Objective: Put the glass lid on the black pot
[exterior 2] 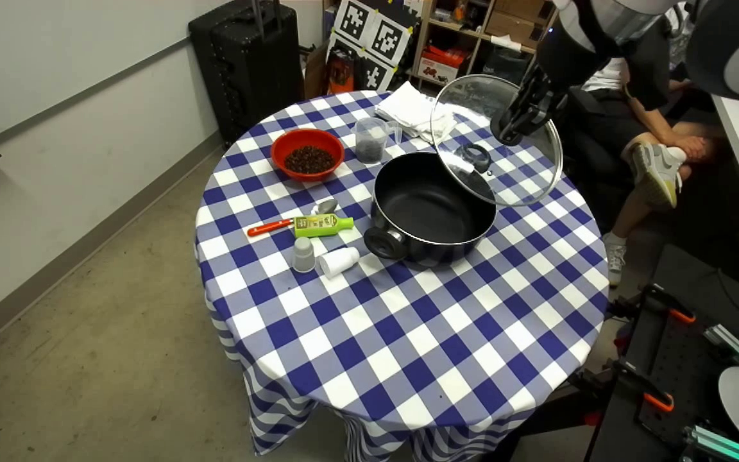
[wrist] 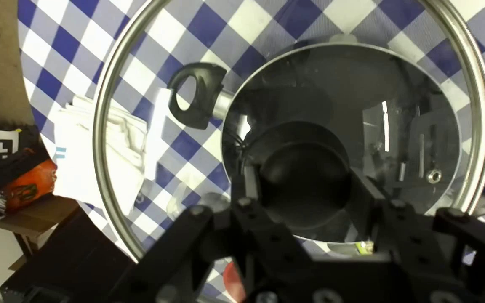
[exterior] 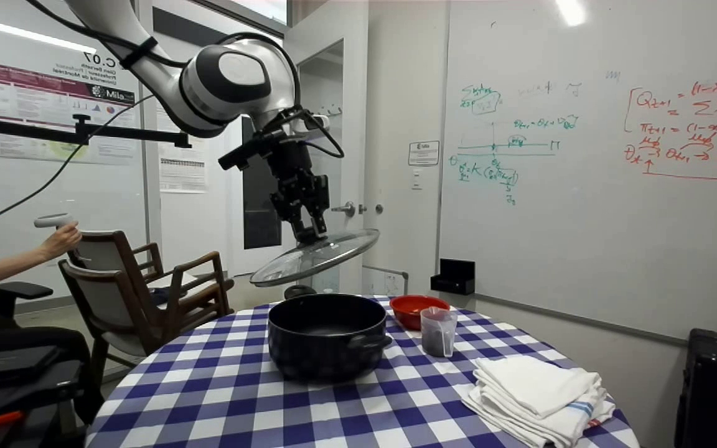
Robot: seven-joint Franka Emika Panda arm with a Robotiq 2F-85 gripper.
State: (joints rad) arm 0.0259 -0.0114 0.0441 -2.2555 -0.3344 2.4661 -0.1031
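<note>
The round, clear glass lid (exterior: 324, 256) — silvery-rimmed, its black knob (wrist: 305, 189) hard to make out exactly — hangs tilted above the wide, round black pot (exterior: 327, 345), the black tool (exterior: 309, 231) clamped around that knob.

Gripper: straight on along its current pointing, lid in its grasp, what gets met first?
Likely the black pot: the gripper points down toward it, and the tilted glass lid it grips would probably make the contact. Depth leaves the exact spot unclear.
</note>
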